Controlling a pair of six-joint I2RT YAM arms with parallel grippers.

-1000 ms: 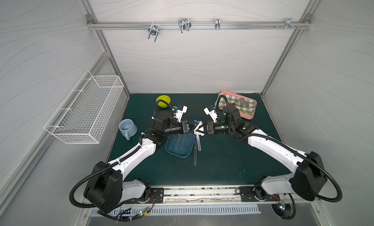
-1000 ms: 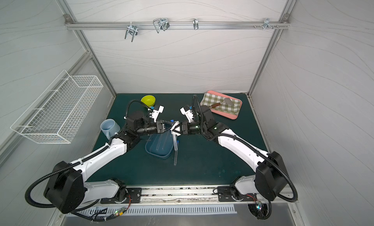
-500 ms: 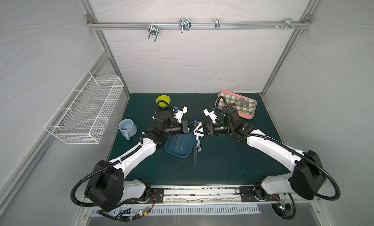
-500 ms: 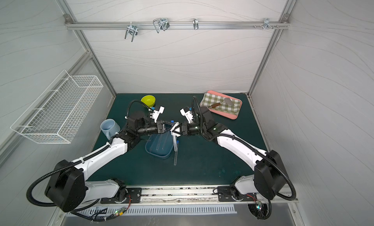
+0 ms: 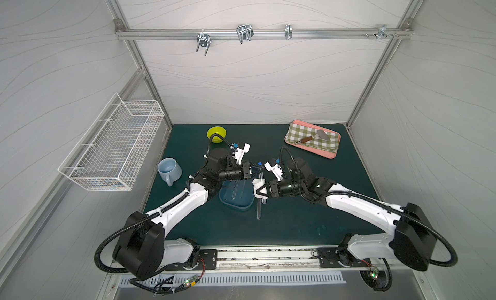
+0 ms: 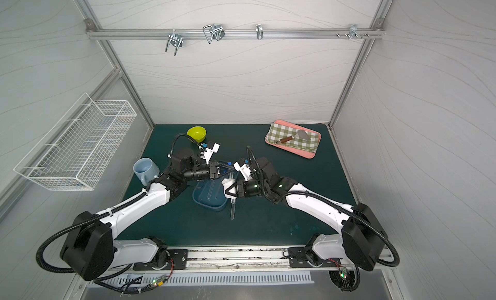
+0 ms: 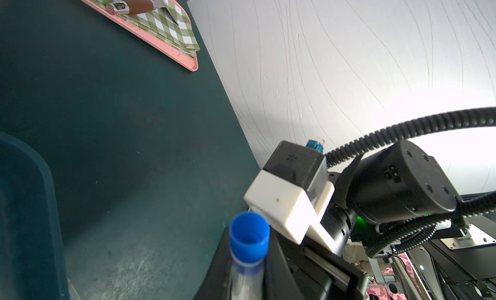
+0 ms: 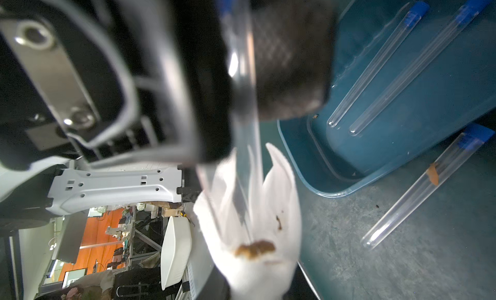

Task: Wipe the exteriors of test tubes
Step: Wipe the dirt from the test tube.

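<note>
Clamping the capped tube [image 8: 243,78] tight in the left pincer [image 5: 257,171], kept the stained tissue [image 8: 257,231] pinched around it in the right pincer [image 5: 261,194] — now slid down the tube toward the front, wipe still unfinished.

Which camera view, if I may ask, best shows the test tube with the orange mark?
The right wrist view: the marked tube lies whole, blue cap to rounded end, orange smear plain. Both top views show only a thin clear sliver, mark unreadable. The left wrist view misses it.
</note>
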